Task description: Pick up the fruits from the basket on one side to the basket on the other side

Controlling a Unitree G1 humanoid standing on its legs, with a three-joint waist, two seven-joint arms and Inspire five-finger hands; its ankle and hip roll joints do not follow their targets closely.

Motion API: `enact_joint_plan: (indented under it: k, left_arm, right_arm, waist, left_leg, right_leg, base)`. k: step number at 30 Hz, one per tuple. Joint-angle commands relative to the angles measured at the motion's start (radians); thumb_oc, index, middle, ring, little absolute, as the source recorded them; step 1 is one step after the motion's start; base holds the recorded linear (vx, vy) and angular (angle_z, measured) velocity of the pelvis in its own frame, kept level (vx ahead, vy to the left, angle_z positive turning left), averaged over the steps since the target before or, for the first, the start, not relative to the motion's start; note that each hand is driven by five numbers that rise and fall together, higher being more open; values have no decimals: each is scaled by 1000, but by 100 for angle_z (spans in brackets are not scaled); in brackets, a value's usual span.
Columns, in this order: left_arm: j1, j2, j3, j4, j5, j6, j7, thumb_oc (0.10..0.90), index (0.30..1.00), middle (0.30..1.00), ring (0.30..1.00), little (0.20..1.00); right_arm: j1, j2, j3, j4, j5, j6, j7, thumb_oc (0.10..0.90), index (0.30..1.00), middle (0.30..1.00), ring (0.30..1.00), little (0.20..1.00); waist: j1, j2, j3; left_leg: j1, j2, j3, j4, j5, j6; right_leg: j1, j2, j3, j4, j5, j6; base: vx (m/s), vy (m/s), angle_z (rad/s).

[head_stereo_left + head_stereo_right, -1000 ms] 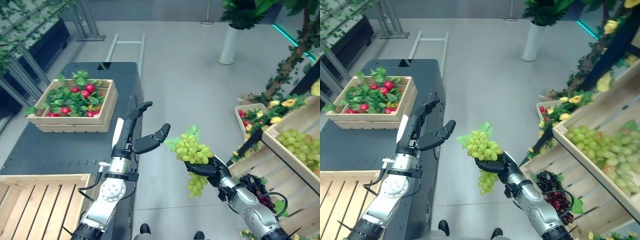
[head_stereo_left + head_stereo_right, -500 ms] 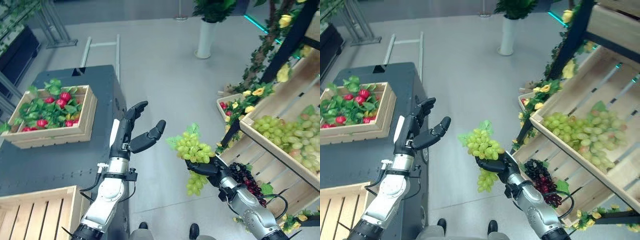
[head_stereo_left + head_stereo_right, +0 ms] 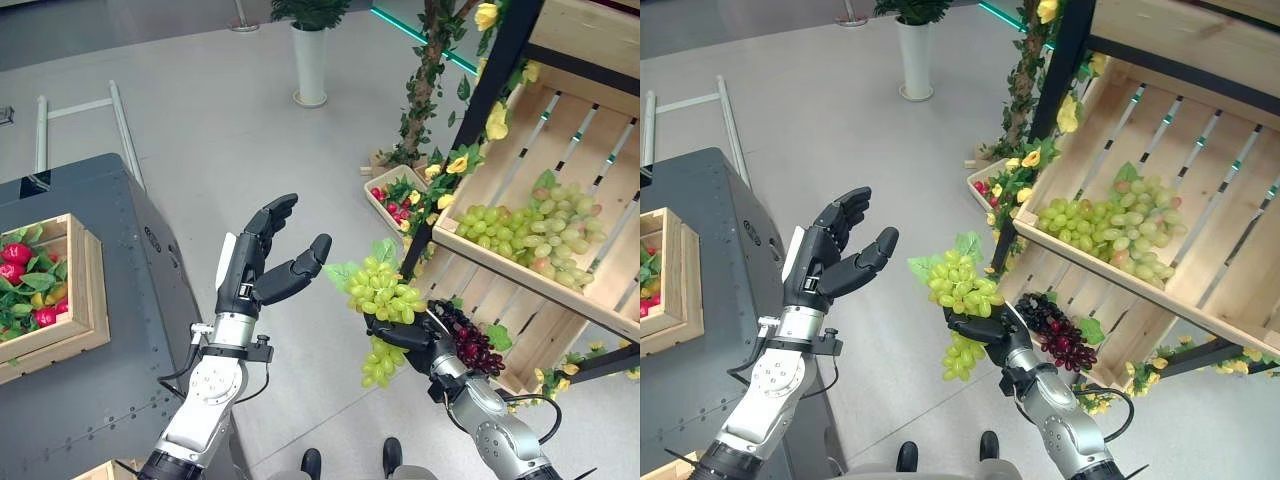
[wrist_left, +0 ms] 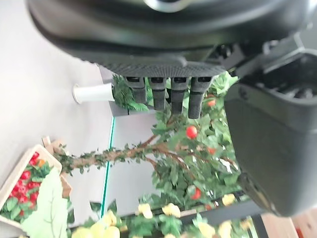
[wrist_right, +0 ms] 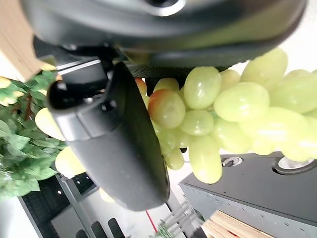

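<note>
One green grape bunch sits clasped in the right hand; left hand spread, empty.

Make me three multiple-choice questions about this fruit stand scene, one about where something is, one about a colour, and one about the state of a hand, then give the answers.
1. Where does the loose heap of green grapes lie?
A. in the slanted wooden crate on the robot's right
B. on the dark cabinet
C. on the floor by the white planter

2. What colour is the bunch of grapes that the right hand holds?
A. dark purple
B. red
C. green

3. How is the left hand?
A. curled round a strawberry
B. open and holding nothing
C. pressed flat on the cabinet top

Answers: 1 A, the heap of green grapes rests in the slanted wooden crate. 2 C, the right hand grips a green bunch of grapes; the dark grapes lie in the lower crate. 3 B, the left hand is raised in the air with relaxed fingers.
</note>
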Motion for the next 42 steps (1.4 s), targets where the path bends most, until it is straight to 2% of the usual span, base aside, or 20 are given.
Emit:
enact_joint_plan:
  k: [1,4,6,8,12,13,15,16,19,23,26,30,33,34,36,37,40,42]
  left_arm:
    - [-107,10,-8,-37,3,-148,-34,800,900,900,900,900]
    - [-110,8,-15,-35,-9,-148,-56,800,900,900,900,900]
    - [-109,10,-15,-33,-11,-150,-64,800,900,900,900,900]
    - [-113,21,-9,-30,-4,-140,-53,800,900,900,900,900]
    - [-122,32,-3,-19,-23,-131,-44,800,900,900,900,900]
    - [-125,37,11,-3,-31,-140,-49,800,900,900,900,900]
    - [-126,35,16,1,-31,-144,-54,800,900,900,900,900]
    - [-128,34,21,5,-23,-149,-46,800,900,900,900,900]
    - [-122,27,24,5,-14,-139,-5,800,900,900,900,900]
    - [-113,21,42,14,-34,-143,22,800,900,900,900,900]
    - [-115,9,59,5,-46,-147,9,800,900,900,900,900]
    - [-122,12,65,-12,-37,-142,11,800,900,900,900,900]
    - [-131,21,78,-11,-22,-136,23,800,900,900,900,900]
    - [-138,32,85,-3,-13,-128,36,800,900,900,900,900]
    - [-141,40,93,6,-7,-127,45,800,900,900,900,900]
    - [-141,51,106,23,6,-132,53,800,900,900,900,900]
    - [-139,68,123,51,22,-130,72,800,900,900,900,900]
    - [-136,72,137,75,26,-131,77,800,900,900,900,900]
  right_arm:
    - [-45,16,-44,-106,45,-153,9,400,300,300,300,300]
    - [-38,19,-43,-111,30,-148,13,400,300,300,300,300]
    - [-42,14,-39,-113,9,-134,33,400,300,300,300,300]
    - [-55,-2,-38,-114,1,-126,79,400,300,300,300,300]
    - [-79,-33,-38,-112,3,-127,117,400,300,300,300,300]
    - [-102,-58,-38,-93,11,-132,146,400,300,300,300,300]
    - [-108,-63,-42,-83,4,-138,154,400,300,300,300,300]
    - [-118,-65,-41,-74,-10,-145,163,400,300,300,300,300]
    - [-131,-82,-49,-83,-25,-127,154,400,300,300,300,300]
    - [-135,-117,-71,-110,-34,-103,169,400,300,300,300,300]
    - [-136,-156,-96,-140,-67,-88,222,400,300,300,300,300]
    - [-147,-212,-123,-182,-76,-52,284,400,300,300,300,300]
    - [-158,-286,-143,-213,-105,-4,386,400,300,300,300,300]
    - [-169,-338,-146,-229,-65,22,454,400,300,300,300,300]
    - [-178,-368,-147,-237,-46,34,503,400,300,300,300,300]
    - [-190,-409,-148,-252,-13,51,574,400,300,300,300,300]
    - [-213,-468,-146,-286,58,51,673,400,300,300,300,300]
    - [-242,-481,-150,-292,114,49,702,400,300,300,300,300]
  waist:
    - [-25,29,-79]
    - [-36,31,-74]
    - [-35,30,-72]
    - [-27,30,-70]
    - [-12,31,-69]
    - [8,26,-74]
    - [16,22,-77]
    - [23,14,-84]
    - [24,4,-95]
    - [8,-3,-102]
    - [-6,-13,-104]
    - [-14,-19,-106]
    - [-19,-21,-105]
    - [-21,-24,-103]
    - [-22,-25,-102]
    - [-22,-27,-104]
    - [-18,-30,-108]
    - [-14,-31,-113]
  left_leg:
    - [-42,-15,12,61,-96,-19]
    - [-33,-25,27,43,-96,-11]
    - [-22,-26,55,20,-96,-12]
    - [-23,-20,96,9,-94,-11]
    - [-28,-9,134,9,-91,-9]
    - [-31,5,161,11,-93,-12]
    - [-31,11,163,11,-94,-16]
    - [-28,23,168,11,-93,-26]
    - [-16,52,179,16,-90,-48]
    - [-5,88,207,22,-83,-68]
    - [14,121,222,13,-74,-88]
    - [17,136,213,8,-66,-104]
    - [10,147,205,12,-57,-116]
    - [8,151,202,12,-54,-122]
    - [8,153,199,11,-52,-126]
    - [10,154,192,9,-50,-131]
    - [14,154,181,5,-48,-137]
    - [18,153,177,3,-50,-140]
  right_leg:
    - [-48,-14,-28,153,-59,28]
    - [-86,-35,-23,157,-15,41]
    - [-104,-49,-44,153,19,50]
    - [-115,-67,-96,196,38,56]
    - [-115,-88,-135,256,37,54]
    - [-89,-120,-176,254,43,52]
    - [-68,-132,-189,230,45,53]
    - [-34,-132,-205,173,25,55]
    - [13,-105,-222,91,-7,60]
    - [31,-72,-194,47,-19,53]
    - [55,-35,-175,18,-30,29]
    - [72,-14,-172,-1,-35,15]
    - [70,-6,-172,1,-41,5]
    - [70,-5,-175,2,-42,2]
    - [72,-4,-177,2,-45,1]
    - [75,-4,-179,2,-47,0]
    - [82,-6,-187,4,-51,1]
    - [84,-9,-192,8,-54,3]
  base:
    - [-32,218,-32]
    - [-28,193,-35]
    - [-44,109,-53]
    - [-59,20,-66]
    - [-51,-65,-63]
    - [-49,-195,-49]
    - [-18,-235,-47]
    - [23,-319,-56]
    - [34,-282,-31]
    - [29,-228,-10]
    - [52,-257,-9]
    - [32,-127,-5]
    - [8,-70,1]
    - [6,-46,3]
    - [14,-16,3]
    - [24,1,3]
    - [26,12,4]
    - [39,35,4]
